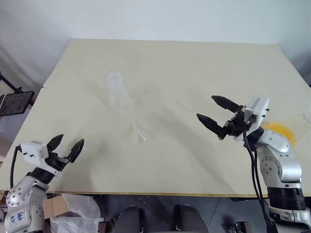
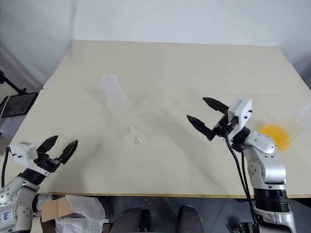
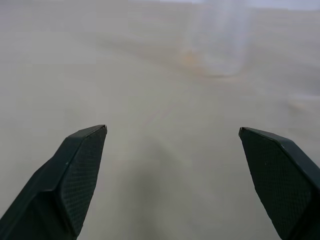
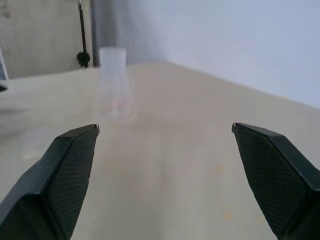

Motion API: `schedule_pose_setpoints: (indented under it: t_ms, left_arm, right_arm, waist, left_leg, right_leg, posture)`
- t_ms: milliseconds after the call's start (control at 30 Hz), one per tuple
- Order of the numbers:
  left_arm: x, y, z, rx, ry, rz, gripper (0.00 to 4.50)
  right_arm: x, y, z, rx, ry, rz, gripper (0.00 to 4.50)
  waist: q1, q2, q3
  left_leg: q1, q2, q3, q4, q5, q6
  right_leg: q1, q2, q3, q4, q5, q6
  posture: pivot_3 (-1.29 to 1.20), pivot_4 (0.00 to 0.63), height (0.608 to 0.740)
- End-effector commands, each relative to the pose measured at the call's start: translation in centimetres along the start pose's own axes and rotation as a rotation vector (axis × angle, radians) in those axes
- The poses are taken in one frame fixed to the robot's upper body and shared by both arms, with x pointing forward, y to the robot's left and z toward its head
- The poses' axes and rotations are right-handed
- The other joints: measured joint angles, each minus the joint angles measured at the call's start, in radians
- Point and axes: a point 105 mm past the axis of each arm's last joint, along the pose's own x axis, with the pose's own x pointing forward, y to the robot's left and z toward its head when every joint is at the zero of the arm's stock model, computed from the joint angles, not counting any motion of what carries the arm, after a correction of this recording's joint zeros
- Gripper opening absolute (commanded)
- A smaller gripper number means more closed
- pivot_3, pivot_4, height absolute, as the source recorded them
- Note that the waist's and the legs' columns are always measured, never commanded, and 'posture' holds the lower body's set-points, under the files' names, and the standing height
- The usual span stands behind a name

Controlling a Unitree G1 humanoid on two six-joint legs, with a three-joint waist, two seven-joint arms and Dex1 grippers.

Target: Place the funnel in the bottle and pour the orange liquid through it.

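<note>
The clear plastic bottle (image 1: 115, 91) stands upright on the pale table (image 1: 194, 63), left of centre and toward the far side; the small transparent funnel (image 1: 140, 132) lies on the tabletop nearer the robot, apart from the bottle; the orange liquid (image 2: 275, 135) sits by the right edge, behind the right arm; the left gripper (image 1: 66, 146) hovers near the front-left corner, fingers spread wide, holding nothing; the right gripper (image 1: 216, 111) hangs above the table's right half, likewise wide apart and empty.

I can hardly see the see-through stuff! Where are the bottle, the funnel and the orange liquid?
the bottle (image 1: 116, 92), left eye view, its clear body.
the funnel (image 1: 141, 132), left eye view, its faint cone.
the orange liquid (image 2: 275, 133), right eye view, its bright middle.
</note>
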Motion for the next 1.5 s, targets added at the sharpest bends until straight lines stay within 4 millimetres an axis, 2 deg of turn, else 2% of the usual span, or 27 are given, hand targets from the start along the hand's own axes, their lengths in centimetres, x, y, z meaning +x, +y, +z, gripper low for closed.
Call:
schedule_pose_setpoints:
  t_ms: [33,133,233,367,467,667,833,1233,1433,1467,1500]
  left_arm:
    - [-0.1,0.3,1.0,-0.011,-0.054,0.053,4.5]
    - [1.8,-1.2,2.4,-0.041,-0.098,-0.001,4.5]
    - [5.3,-3.2,5.1,-0.018,-0.148,-0.111,4.5]
    - [9.0,-4.5,7.3,0.001,-0.161,-0.163,4.5]
    - [12.4,-6.8,9.2,0.013,-0.204,-0.207,4.5]
    - [16.4,-7.9,9.2,0.0,-0.17,-0.201,4.5]
    - [17.9,-8.3,9.3,0.023,-0.16,-0.217,4.5]
    - [20.2,-9.6,9.9,0.015,-0.185,-0.257,4.5]
    - [20.7,-10.0,9.9,0.018,-0.192,-0.272,4.5]
    - [20.6,-10.1,9.9,0.019,-0.193,-0.275,4.11]
    - [20.6,-10.1,9.8,0.019,-0.189,-0.282,3.96]
  right_arm:
    - [0.2,0.2,1.0,-0.053,-0.018,0.008,4.46]
    - [-0.5,0.5,0.6,-0.065,0.018,0.021,4.46]
    - [-1.6,0.8,0.2,-0.058,0.049,0.024,4.46]
    - [-2.3,1.3,0.0,-0.039,0.065,0.027,4.46]
    - [-2.8,2.3,-0.2,0.015,0.076,0.056,4.46]
    - [-2.8,3.1,-0.3,0.041,0.076,0.058,4.46]
    - [-2.6,3.2,-0.2,0.036,0.062,0.046,4.46]
    - [-2.6,3.6,-0.5,0.038,0.041,0.008,4.46]
    - [-2.7,3.5,-0.4,0.031,0.038,-0.006,4.46]
    - [-2.7,3.5,-0.4,0.03,0.038,-0.009,4.5]
    - [-2.8,3.4,-0.5,0.03,0.038,-0.012,4.5]
  waist:
    - [0.007,0.0,0.0]
    - [0.014,0.0,0.0]
    - [0.022,0.0,0.0]
    - [0.012,0.0,0.0]
    - [0.007,-0.001,0.0]
    - [0.004,-0.001,0.0]
    - [0.01,-0.003,0.001]
    - [0.018,-0.003,0.001]
    - [0.016,-0.003,0.001]
    - [0.016,-0.004,0.001]
    - [0.016,-0.004,0.001]
  left_leg:
    - [0.0,0.0,0.0,0.0,0.0,0.0]
    - [0.0,0.0,0.0,0.0,-0.001,0.0]
    - [-0.001,0.0,-0.001,0.001,0.0,0.0]
    - [-0.001,-0.001,0.0,0.001,0.0,0.0]
    - [-0.001,-0.001,0.002,0.0,0.0,0.0]
    - [-0.001,-0.001,0.002,0.001,0.0,0.0]
    - [-0.001,-0.001,0.002,0.001,0.0,0.0]
    - [-0.002,-0.002,0.001,0.002,0.0,0.0]
    - [-0.002,-0.002,0.001,0.002,0.0,0.0]
    - [-0.002,-0.002,0.001,0.002,0.0,0.0]
    - [-0.002,-0.002,0.001,0.002,0.0,0.0]
  right_leg:
    - [0.0,0.0,0.0,0.0,0.0,0.0]
    - [0.0,0.0,0.0,0.0,0.0,0.0]
    - [0.0,0.0,0.0,0.0,0.0,0.0]
    - [0.0,0.001,-0.002,0.0,0.0,0.0]
    - [-0.001,0.002,-0.002,0.0,0.001,0.0]
    - [-0.001,0.003,-0.003,0.0,0.0,0.0]
    - [-0.001,0.003,-0.003,0.0,0.001,0.0]
    - [-0.001,0.003,-0.004,0.0,0.001,0.0]
    - [-0.001,0.003,-0.004,0.0,0.001,0.0]
    - [-0.001,0.003,-0.004,0.0,0.001,0.0]
    - [-0.001,0.003,-0.004,0.0,0.001,0.0]
  posture:
    - [0.0,0.15,0.74]
    - [0.0,0.15,0.74]
    - [0.0,0.15,0.74]
    - [0.0,0.15,0.74]
    - [0.0,0.15,0.74]
    - [0.0,0.15,0.74]
    - [0.0,0.15,0.74]
    - [0.0,0.15,0.74]
    - [0.0,0.15,0.74]
    - [0.0,0.15,0.74]
    - [0.0,0.15,0.74]
